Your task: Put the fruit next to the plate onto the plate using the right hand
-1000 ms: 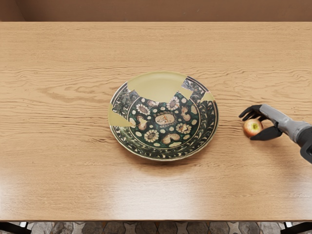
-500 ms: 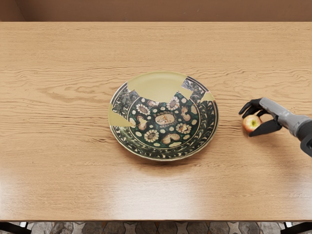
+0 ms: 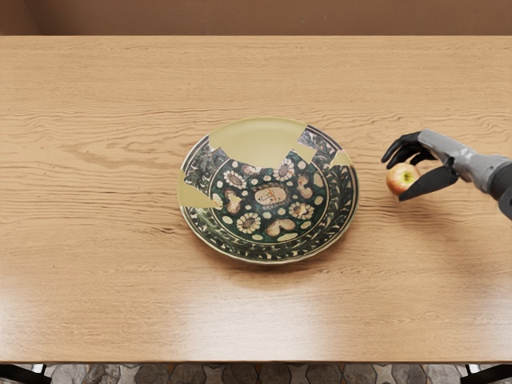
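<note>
Across almost the whole head view lies a wooden table (image 3: 96, 264), light brown with a wavy grain, and its far edge meets a plain brown wall (image 3: 240, 16) at the top. Near the middle of the table, a little to the right of centre, stands a large round plate (image 3: 258, 141). The plate is shallow and richly painted: a dark green ground, cream flowers and leaf shapes, a small oval figure in the centre, and some plain yellow patches at the far side and at the left rim, where the pattern is broken. From the right edge of the picture the right arm (image 3: 490, 171) comes in, grey and slanting toward the plate. At its end is the right hand (image 3: 428, 160), which is dark and held to the right of the plate, apart from the rim. Its fingers (image 3: 400, 149) curl over the top and far side of the apple (image 3: 399, 178), and the thumb (image 3: 430, 183) reaches along its near side, so the hand is closed around the fruit in a grasp. The apple is small, yellow-green with a red blush, and it sits between the palm and the plate's right rim, near the rim but not over it. Whether the apple touches the table or is a little raised, I cannot tell.
</note>
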Motion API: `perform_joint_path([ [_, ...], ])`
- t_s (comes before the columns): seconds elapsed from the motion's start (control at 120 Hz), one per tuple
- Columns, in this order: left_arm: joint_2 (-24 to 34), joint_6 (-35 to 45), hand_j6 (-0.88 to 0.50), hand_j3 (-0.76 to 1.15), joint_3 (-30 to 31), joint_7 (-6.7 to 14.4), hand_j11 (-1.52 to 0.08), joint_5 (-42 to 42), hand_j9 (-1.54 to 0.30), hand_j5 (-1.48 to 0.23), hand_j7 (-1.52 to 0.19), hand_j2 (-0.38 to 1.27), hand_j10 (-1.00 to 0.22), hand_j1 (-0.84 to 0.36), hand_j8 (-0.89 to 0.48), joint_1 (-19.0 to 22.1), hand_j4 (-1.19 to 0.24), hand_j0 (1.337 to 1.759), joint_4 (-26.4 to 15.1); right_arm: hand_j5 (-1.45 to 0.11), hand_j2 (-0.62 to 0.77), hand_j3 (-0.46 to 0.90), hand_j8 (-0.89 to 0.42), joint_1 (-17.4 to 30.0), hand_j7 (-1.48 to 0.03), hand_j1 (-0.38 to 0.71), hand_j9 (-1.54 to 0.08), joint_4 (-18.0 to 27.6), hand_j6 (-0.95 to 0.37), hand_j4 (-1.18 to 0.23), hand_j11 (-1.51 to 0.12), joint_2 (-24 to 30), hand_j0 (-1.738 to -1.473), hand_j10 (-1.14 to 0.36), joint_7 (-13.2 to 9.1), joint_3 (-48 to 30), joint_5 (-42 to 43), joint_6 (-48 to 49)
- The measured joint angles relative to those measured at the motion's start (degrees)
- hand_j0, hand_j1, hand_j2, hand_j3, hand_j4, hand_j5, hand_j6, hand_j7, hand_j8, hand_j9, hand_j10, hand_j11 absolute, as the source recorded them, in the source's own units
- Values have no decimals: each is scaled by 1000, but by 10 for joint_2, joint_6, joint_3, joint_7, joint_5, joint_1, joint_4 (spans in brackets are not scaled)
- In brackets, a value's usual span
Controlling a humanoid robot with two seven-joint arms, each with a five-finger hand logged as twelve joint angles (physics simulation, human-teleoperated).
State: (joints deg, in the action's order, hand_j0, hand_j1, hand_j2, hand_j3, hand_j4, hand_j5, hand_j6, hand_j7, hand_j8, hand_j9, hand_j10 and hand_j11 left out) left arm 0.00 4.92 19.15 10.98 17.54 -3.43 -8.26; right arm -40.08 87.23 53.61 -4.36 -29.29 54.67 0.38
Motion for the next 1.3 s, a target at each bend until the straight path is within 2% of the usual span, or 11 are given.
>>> perform_joint_path([
  [0.458, 0, 0, -243, 0, 0, 0, -316, 0, -316, -316, -316, 49, -243, 58, -243, 0, -243, 1658, 0, -866, 266, 0, -456, -48, -859, 192, -865, 1, -615, -658, -848, -37, -1655, -517, -6, -12, -8, 47],
  [0.742, 0, 0, -243, 0, 0, 0, -316, 0, -316, -316, -316, 49, -243, 58, -243, 0, -243, 1658, 0, -883, 248, 0, -450, -82, -874, 185, -880, 1, -607, -669, -859, -86, -1655, -514, -39, -12, -7, 56],
  [1.042, 0, 0, -243, 0, 0, 0, -316, 0, -316, -316, -316, 49, -243, 58, -243, 0, -243, 1658, 0, -885, 237, 0, -453, -100, -879, 176, -886, -15, -610, -674, -866, -140, -1655, -515, -45, -9, -2, 55],
  [1.192, 0, 0, -243, 0, 0, 0, -316, 0, -316, -316, -316, 49, -243, 58, -243, 0, -243, 1658, 0, -887, 271, 0, -450, -115, -879, 192, -889, -28, -613, -673, -867, -175, -1655, -513, -55, -6, 0, 55],
  [1.3, 0, 0, -243, 0, 0, 0, -316, 0, -316, -316, -316, 49, -243, 58, -243, 0, -243, 1658, 0, -888, 235, 0, -445, -119, -879, 183, -890, -39, -611, -673, -868, -198, -1655, -508, -58, -4, 1, 56],
])
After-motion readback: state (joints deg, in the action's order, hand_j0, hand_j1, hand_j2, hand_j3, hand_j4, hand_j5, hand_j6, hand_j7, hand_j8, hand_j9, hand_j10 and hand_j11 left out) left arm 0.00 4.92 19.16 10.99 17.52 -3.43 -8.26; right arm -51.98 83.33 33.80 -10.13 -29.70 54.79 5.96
